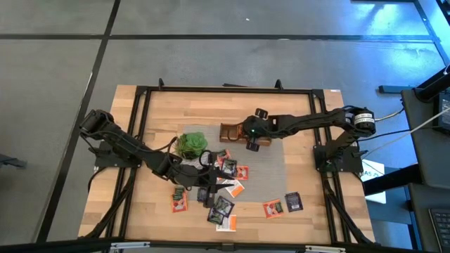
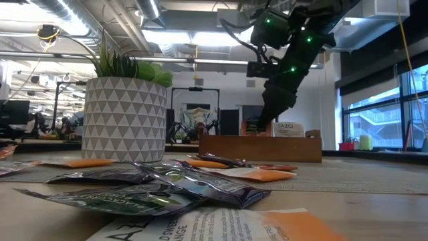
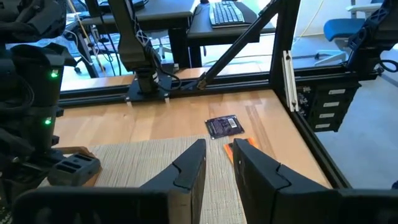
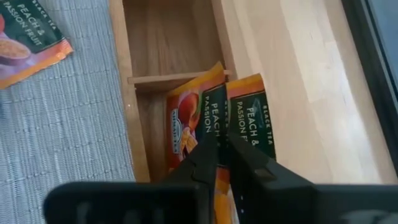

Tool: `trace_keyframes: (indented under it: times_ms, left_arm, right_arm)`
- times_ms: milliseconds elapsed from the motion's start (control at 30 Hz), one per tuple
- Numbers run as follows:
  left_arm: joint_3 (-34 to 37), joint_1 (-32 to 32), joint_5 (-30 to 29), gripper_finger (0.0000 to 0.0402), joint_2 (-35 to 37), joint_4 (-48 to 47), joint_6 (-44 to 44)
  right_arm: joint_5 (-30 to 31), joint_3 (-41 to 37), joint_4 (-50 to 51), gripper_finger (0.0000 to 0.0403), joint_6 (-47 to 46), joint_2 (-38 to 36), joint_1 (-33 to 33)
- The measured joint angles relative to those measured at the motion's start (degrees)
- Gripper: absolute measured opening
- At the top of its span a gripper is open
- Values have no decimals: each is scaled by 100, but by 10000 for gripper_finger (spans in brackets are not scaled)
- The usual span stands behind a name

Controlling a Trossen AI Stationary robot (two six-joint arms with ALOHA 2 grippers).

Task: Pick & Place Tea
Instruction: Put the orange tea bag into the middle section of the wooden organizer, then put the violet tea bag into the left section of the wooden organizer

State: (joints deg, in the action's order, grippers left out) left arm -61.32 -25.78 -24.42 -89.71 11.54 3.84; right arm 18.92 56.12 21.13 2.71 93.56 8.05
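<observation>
Two peach and passion fruit black tea sachets (image 4: 214, 118) stood on edge inside one end compartment of the wooden box (image 4: 134, 93), leaning against each other. The right gripper (image 4: 221, 158) sat right over them, its jaws nearly pressed together with only a thin slit between, their tips at the sachets' top edges; whether they pinched a sachet or just touched it could not be told. In the high view the right gripper (image 1: 251, 133) hung over the box (image 1: 235, 133), near the middle of the worktop (image 1: 295, 112).

The other tea sachets (image 1: 223, 190) lay scattered flat on the grey mat (image 1: 281, 176) and bare wood in front of the box, orange-red, dark, and white ones mixed, a few overlapping. One more peach sachet (image 4: 28, 40) lay on the mat beside the box.

The left gripper (image 3: 217, 163) hovered high over the mat, jaws partly spread with a clear gap, holding nothing. Past them lay a dark sachet (image 3: 223, 126) and an orange one (image 3: 238, 147) on the worktop.

Only the right wrist view showed the box compartments. The low view showed the potted plant (image 2: 125, 110) in a white patterned pot, the box's side wall (image 2: 261, 148) with a white sachet label standing above it, and sachets (image 2: 167, 184) close up front. The high view showed the plant (image 1: 190, 145) beside the left gripper (image 1: 205, 163).
</observation>
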Motion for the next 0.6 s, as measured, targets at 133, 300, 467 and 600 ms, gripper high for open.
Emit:
trace_keyframes:
  times_ms: [133, 300, 467, 600]
  left_arm:
    - [0, 0, -4, 80, 0, -3, -2]
    - [0, 0, -3, 77, -2, -1, -4]
    - [0, 0, -3, 79, -2, 1, -4]
    - [0, 0, -2, 81, -17, 30, -7]
  right_arm:
    - [23, 0, -35, 66, 37, 2, 0]
    - [725, 0, -15, 100, -42, 2, 0]
    - [1095, -2, 192, 120, -188, -209, -28]
    - [116, 0, 817, 122, -913, -630, -330]
